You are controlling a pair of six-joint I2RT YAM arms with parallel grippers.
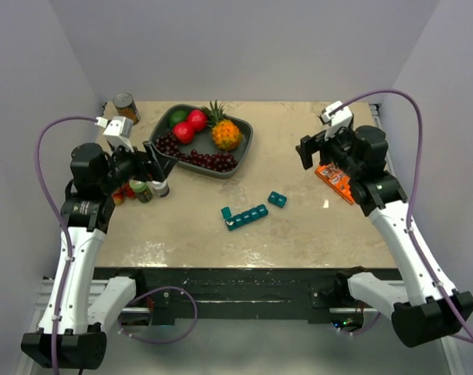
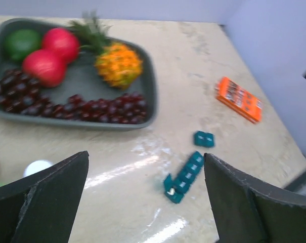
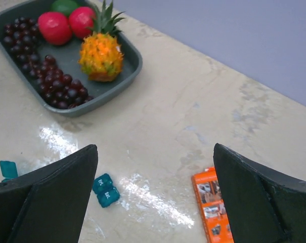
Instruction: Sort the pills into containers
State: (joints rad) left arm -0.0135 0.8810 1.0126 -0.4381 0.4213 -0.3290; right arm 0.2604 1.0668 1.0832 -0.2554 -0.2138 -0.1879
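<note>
Containers: three teal pieces lay on the middle of the tabletop, toward the near edge: one long strip, one single cube just beside its left end, and one pair nearby.
Left hand: fingers spread wide, gripping nothing, by the left edge.
Right hand: spread wide, empty, by the right edge.
Tray: one, at the far edge, holding two red fruits, one pineapple and grapes.
Orange packet: one, at the right edge.

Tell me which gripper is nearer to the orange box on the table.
Right. The right gripper hangs open just beside the orange box; the left gripper is far off on the other side, by the fruit tray.
</note>
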